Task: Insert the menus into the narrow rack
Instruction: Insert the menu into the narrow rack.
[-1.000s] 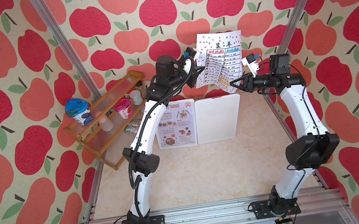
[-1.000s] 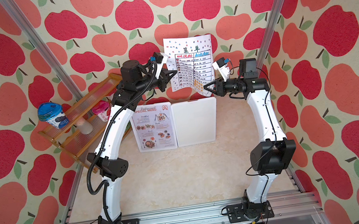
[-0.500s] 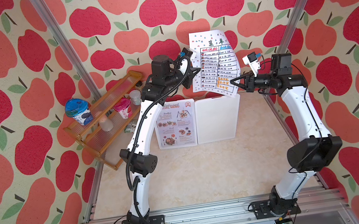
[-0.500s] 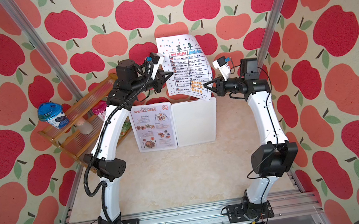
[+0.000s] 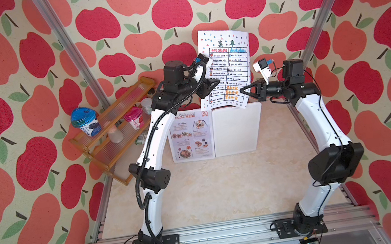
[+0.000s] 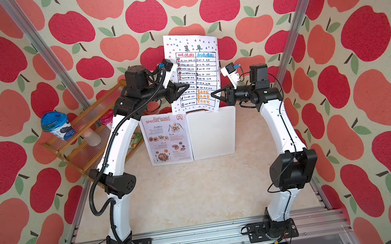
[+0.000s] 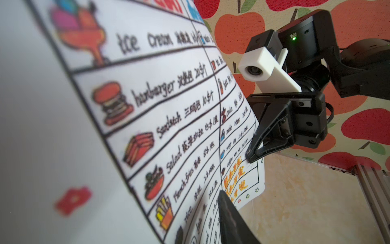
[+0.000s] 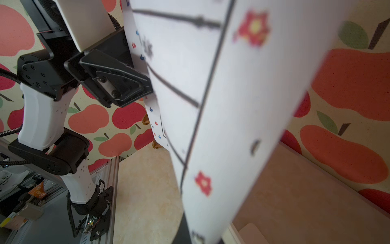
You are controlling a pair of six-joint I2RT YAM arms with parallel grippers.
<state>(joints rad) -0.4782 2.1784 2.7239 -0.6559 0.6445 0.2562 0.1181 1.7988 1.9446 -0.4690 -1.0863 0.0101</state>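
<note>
In a top view the table menu (image 5: 228, 55) is seen held upright in the air, its long axis running up and down. The right claw (image 5: 243, 90) is closed on the sheet's edge near the lower corner, so the paper stretches away from that claw's tips toward the left arm and rises well above them. The left claw (image 5: 211, 86) is set at the opposite edge. Whether it is pinching the paper or merely stands with jaws parted around it cannot be told. Just below the right claw, the sheet's lower edge is seen close over the far edge of a white panel (image 5: 237, 132). The photo menu (image 5: 191, 138) lies beside the panel, on the left claw's side. The same layout is given in both top views. The panel is judged to be part of the rack, though no slot can be made out.

In the left wrist view the right claw's (image 7: 250, 155) tips are seen clamped on the paper's edge. One dark finger (image 7: 232, 224) of the left claw is shown against the printed face, and its partner is hidden.

In the right wrist view the table menu (image 8: 242, 105) fills the space directly ahead of the right claw, with the left claw (image 8: 147, 87) at its far edge and the white panel (image 8: 295, 190) below. A lowering along the long axis is judged to be called for, and the right claw is the nearer to the leading edge.
</note>
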